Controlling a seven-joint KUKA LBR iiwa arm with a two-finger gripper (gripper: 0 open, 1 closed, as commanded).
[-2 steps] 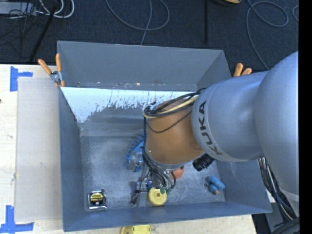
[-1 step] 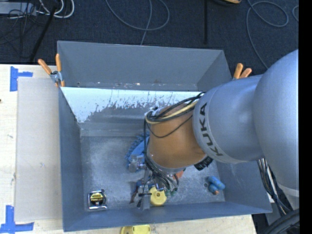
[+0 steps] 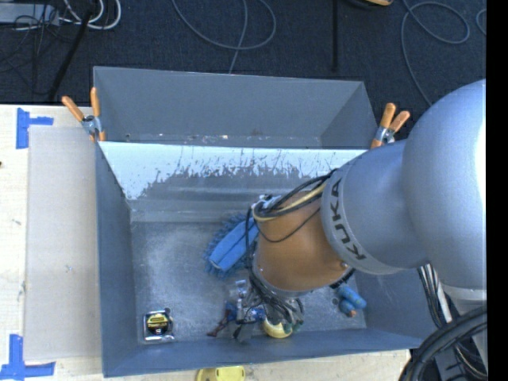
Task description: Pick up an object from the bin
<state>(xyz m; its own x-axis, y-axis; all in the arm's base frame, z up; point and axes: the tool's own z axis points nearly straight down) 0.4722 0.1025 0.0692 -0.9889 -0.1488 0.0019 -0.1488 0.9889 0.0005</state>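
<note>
Yellow rounded thing [image 3: 279, 329] just beside end effector [image 3: 255, 314]; ribbed blue piece [image 3: 228, 246] near.

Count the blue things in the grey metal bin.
3: a large blue bristly piece mid-bin, a small blue chunk right of the arm, a tiny blue bit in the front heap. The arm may hide more.

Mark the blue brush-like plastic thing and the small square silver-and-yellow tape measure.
blue brush-like plastic thing [image 3: 228, 246]: camera view, middle of its blue body.
small square silver-and-yellow tape measure [image 3: 157, 323]: camera view, its yellow face.
</note>
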